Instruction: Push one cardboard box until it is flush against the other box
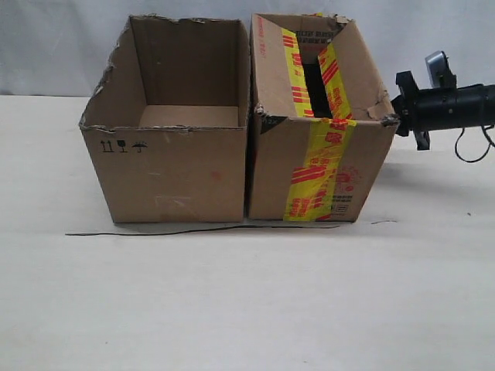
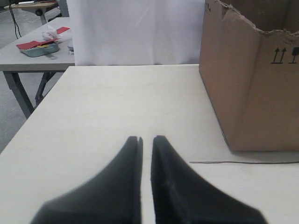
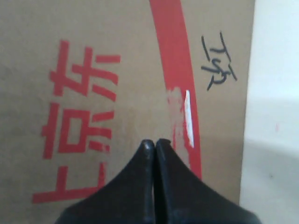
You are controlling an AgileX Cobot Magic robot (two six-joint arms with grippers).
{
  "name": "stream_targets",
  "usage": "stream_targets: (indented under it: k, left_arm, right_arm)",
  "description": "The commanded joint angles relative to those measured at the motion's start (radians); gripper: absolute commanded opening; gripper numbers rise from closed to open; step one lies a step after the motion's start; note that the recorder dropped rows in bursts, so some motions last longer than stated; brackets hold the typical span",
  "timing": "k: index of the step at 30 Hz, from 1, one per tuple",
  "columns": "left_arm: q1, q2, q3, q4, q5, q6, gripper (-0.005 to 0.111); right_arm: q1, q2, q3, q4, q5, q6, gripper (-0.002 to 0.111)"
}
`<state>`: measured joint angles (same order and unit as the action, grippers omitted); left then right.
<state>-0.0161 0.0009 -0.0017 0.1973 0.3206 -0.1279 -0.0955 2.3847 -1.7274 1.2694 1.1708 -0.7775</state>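
Observation:
The cardboard box (image 1: 317, 166) with yellow tape and red print stands on the right, open at the top. Its left side lies against the other box (image 1: 174, 174), the plain brown carton with torn rim and small black symbols. My right gripper (image 1: 394, 120) is shut, its tips at the taped carton's upper right corner. In the right wrist view the shut gripper (image 3: 155, 142) points at the cardboard box's side (image 3: 93, 93), which bears a red stripe and red characters. My left gripper (image 2: 146, 138) hangs over bare table, jaws together but for a slit, left of the other box (image 2: 252, 84).
A thin black wire (image 1: 193, 230) lies on the table along the front of both cartons. A white backdrop closes the rear. Beyond the table's left edge stands a grey side table (image 2: 28, 60) with a teal tray (image 2: 39, 49).

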Motion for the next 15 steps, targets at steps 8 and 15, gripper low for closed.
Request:
stream_targets:
  k: [8, 15]
  left_arm:
    - [-0.008, -0.001, 0.002, -0.007, -0.012, -0.004, 0.0]
    - [-0.008, -0.001, 0.002, -0.007, -0.012, -0.004, 0.0]
  right_arm:
    - [-0.016, -0.024, 0.037, 0.021, 0.003, -0.081, 0.0]
    - [-0.117, -0.262, 0.08, -0.238, -0.019, 0.026, 0.0]
